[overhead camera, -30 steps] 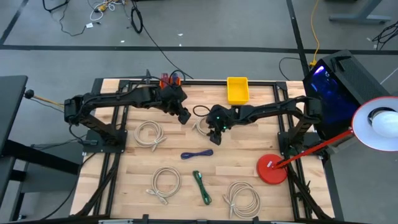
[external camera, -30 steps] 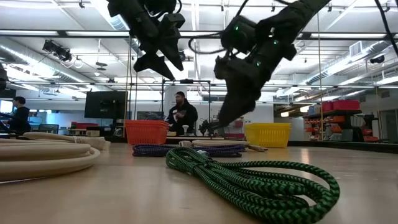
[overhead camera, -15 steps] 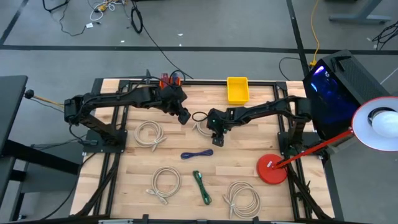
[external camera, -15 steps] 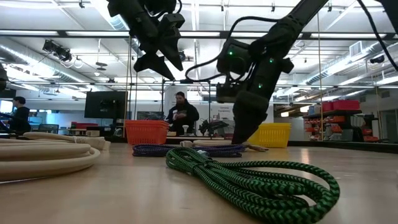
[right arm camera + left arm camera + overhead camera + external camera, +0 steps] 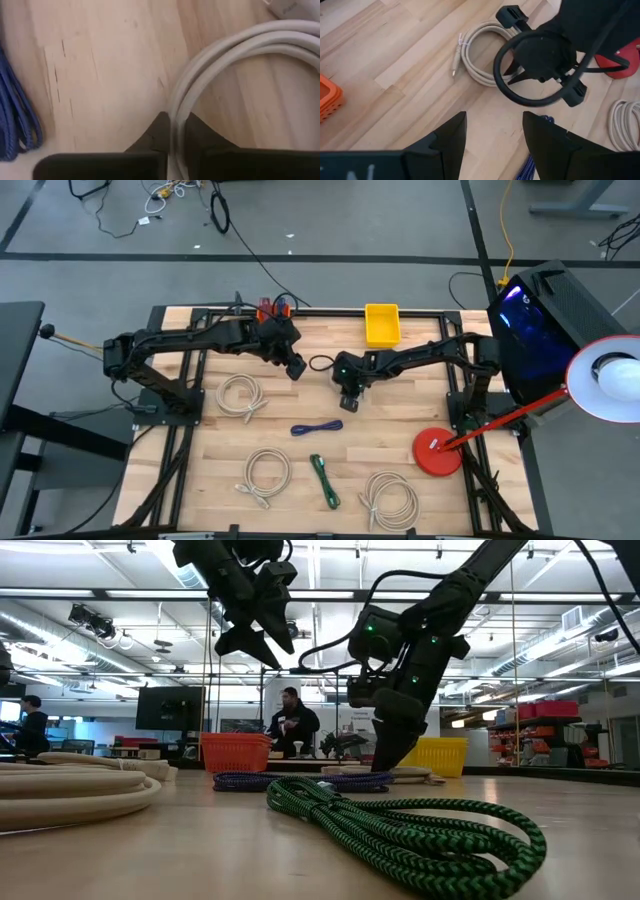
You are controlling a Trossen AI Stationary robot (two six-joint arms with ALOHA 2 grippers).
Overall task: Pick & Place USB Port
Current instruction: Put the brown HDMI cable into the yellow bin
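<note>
My right gripper point(image 5: 172, 137) is down at the table, its fingers pinching a strand of the white USB cable point(image 5: 235, 50), which lies coiled on the wood just beyond the blue cable point(image 5: 317, 427), on that cable's yellow-bin point(image 5: 381, 324) side. My left gripper point(image 5: 296, 369) hangs above the table on the coil's other side, near it, fingers spread and holding nothing.

The right gripper point(image 5: 349, 399) reaches down to the tabletop near centre, fingers point(image 5: 160, 131) nipped close together. At its ten o'clock, the left gripper point(image 5: 297, 370) hangs raised, fingers point(image 5: 451, 135) spread apart, arm stretched inward.
</note>
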